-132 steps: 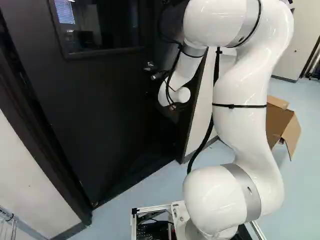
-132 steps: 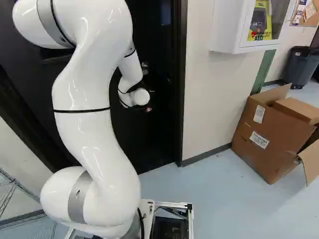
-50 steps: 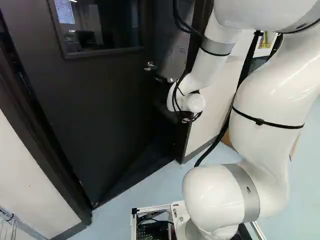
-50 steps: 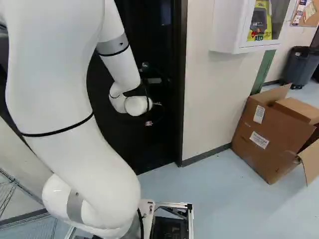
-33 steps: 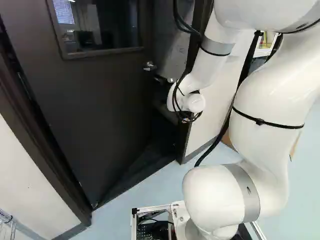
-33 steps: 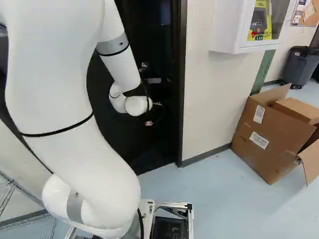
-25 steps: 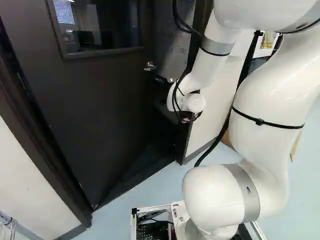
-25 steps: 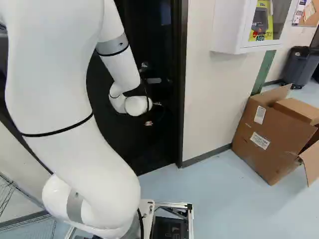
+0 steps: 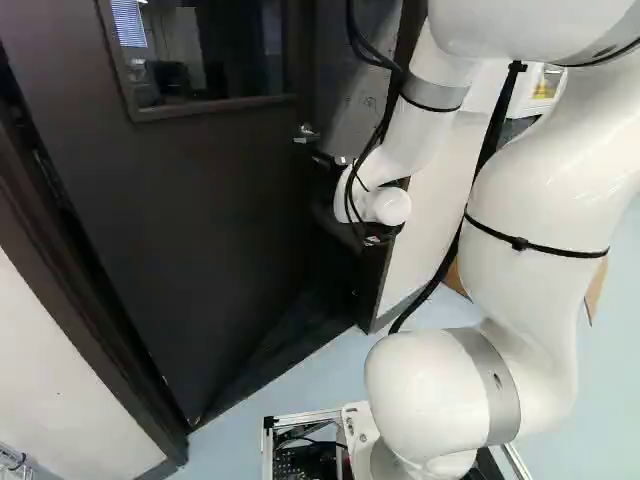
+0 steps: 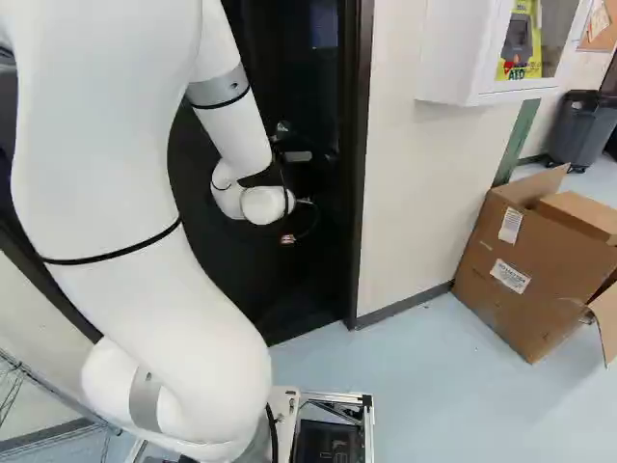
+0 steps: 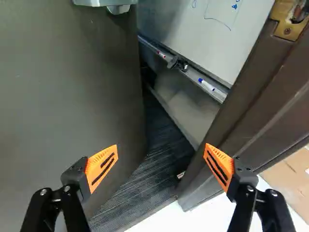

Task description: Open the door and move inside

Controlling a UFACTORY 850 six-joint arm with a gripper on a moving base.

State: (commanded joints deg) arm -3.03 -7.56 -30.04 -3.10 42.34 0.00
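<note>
The dark door (image 9: 190,230) stands partly open ahead of the base. The gripper (image 10: 288,238) is wide open, holding nothing, and faces the gap beside the door frame (image 11: 256,106). Beyond are dark carpet (image 11: 157,164) and a whiteboard (image 11: 227,38). On the pale blue floor (image 10: 415,386) stands a cardboard box (image 10: 540,275).

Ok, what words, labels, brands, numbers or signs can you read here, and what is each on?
"AED": yellow panel in the white wall cabinet.
Too small to read: the cardboard box's two white labels, the noticeboard paper.
Whiteboard: blue marks, no readable words.
</note>
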